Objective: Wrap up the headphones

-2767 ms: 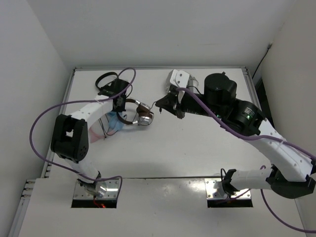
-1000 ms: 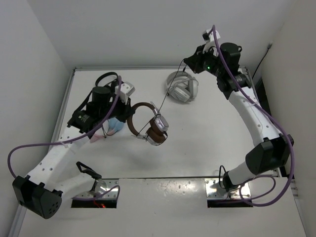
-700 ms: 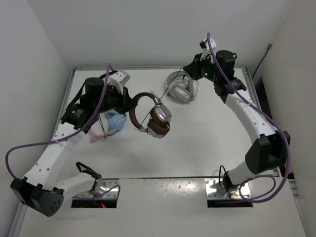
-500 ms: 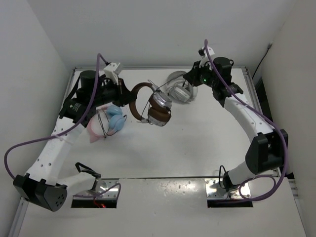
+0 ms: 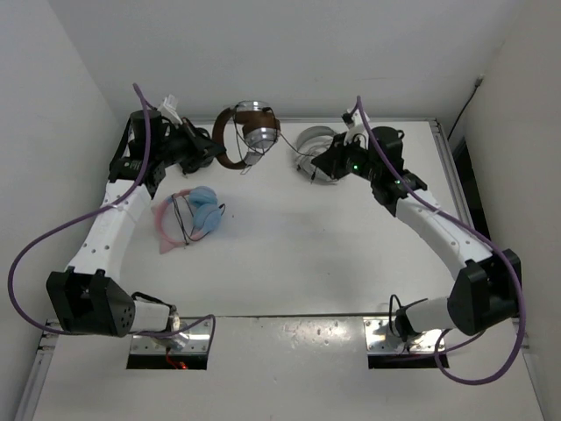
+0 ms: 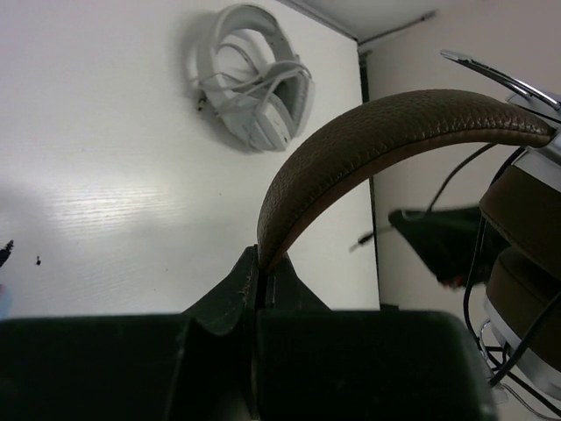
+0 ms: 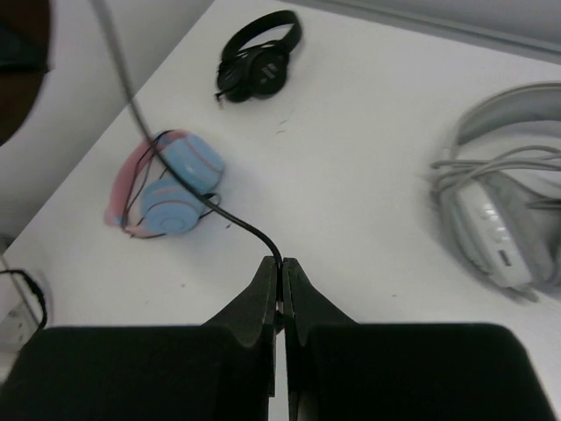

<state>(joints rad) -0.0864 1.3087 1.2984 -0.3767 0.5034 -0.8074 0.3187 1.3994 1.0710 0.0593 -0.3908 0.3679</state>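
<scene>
The headphones [image 5: 244, 132], with brown headband and silver-and-brown earcups, hang in the air above the table's far edge. My left gripper [image 5: 210, 146] is shut on the brown headband [image 6: 386, 132], pinching its middle between the fingers [image 6: 260, 263]; the earcups [image 6: 526, 228] dangle at the right of the left wrist view. The thin black cable [image 7: 202, 197] runs up and away from my right gripper [image 7: 281, 261], which is shut on it. In the top view the right gripper [image 5: 317, 162] hovers to the right of the headphones, over the white-grey headphones.
White-grey headphones [image 5: 320, 145] lie at the far middle of the table. Pink-and-blue headphones [image 5: 188, 215] lie at the left. Small black headphones [image 7: 259, 57] lie near the far left corner. Walls close in on the left, back and right.
My left arm has lifted the headphones and swung them from mid-table to the far back left. My right gripper has come down and rightward, still pinching the cable.
</scene>
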